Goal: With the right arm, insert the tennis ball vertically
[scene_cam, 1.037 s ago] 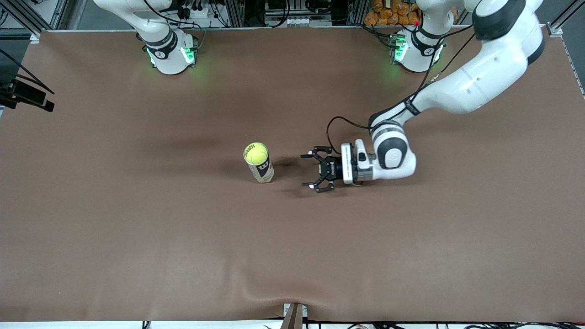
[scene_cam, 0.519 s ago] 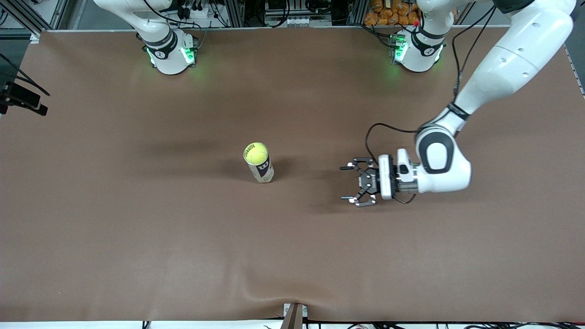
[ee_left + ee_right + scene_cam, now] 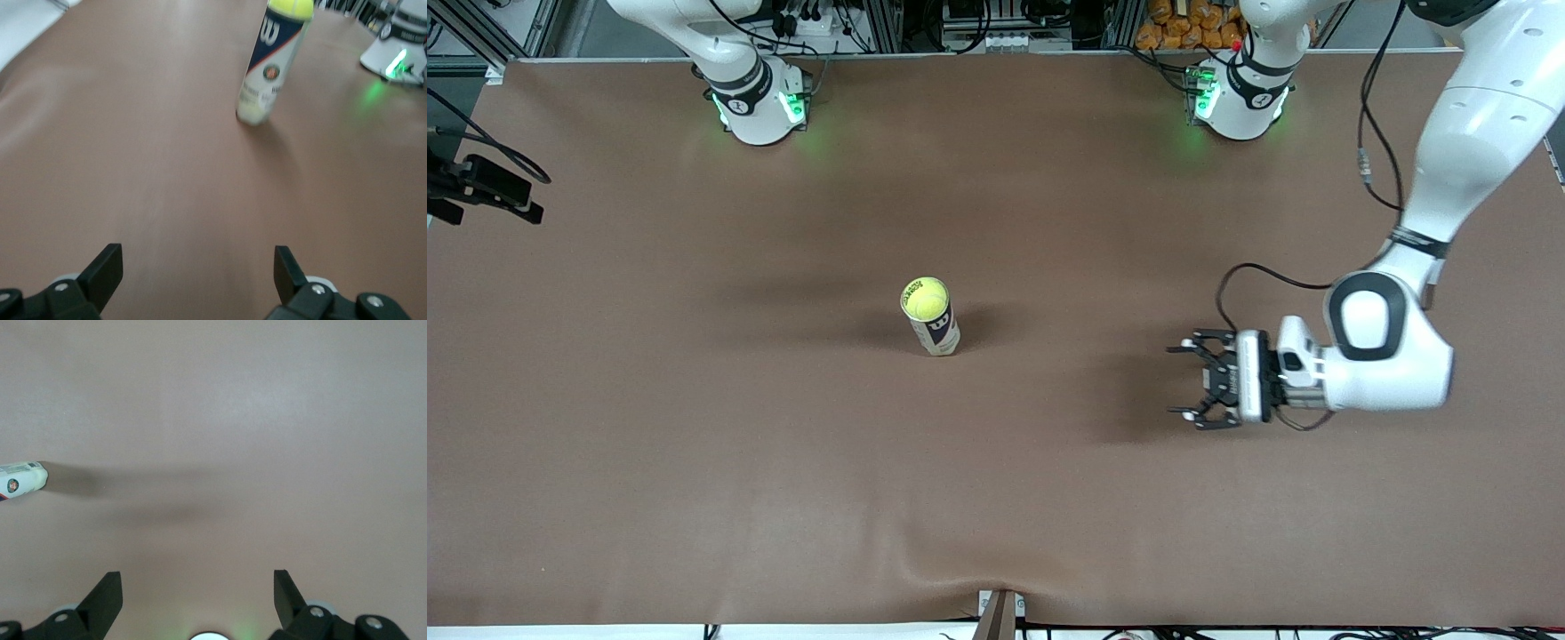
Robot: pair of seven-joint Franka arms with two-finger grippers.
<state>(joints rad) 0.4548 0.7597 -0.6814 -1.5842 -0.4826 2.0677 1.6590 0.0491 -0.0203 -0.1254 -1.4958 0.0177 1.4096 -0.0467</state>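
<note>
A yellow tennis ball (image 3: 925, 298) sits in the mouth of an upright white and dark-blue can (image 3: 936, 331) at the middle of the brown table. In the left wrist view the ball (image 3: 290, 5) tops the can (image 3: 270, 67). My left gripper (image 3: 1181, 380) is tilted some way above the table, well off the can toward the left arm's end, open and empty; its fingers (image 3: 107, 270) frame bare table. My right gripper (image 3: 198, 583) is open and empty, high over bare table near its own base. Only the can's foot (image 3: 23, 480) shows in its view.
Both arm bases (image 3: 756, 102) (image 3: 1240, 98) glow green along the table's edge farthest from the front camera. A dark cabled piece (image 3: 485, 188) juts in at the right arm's end. The brown cover wrinkles (image 3: 951, 569) near the front edge.
The left arm has drawn back from beside the can toward its own end of the table, its gripper open throughout. The ball and can have not moved.
</note>
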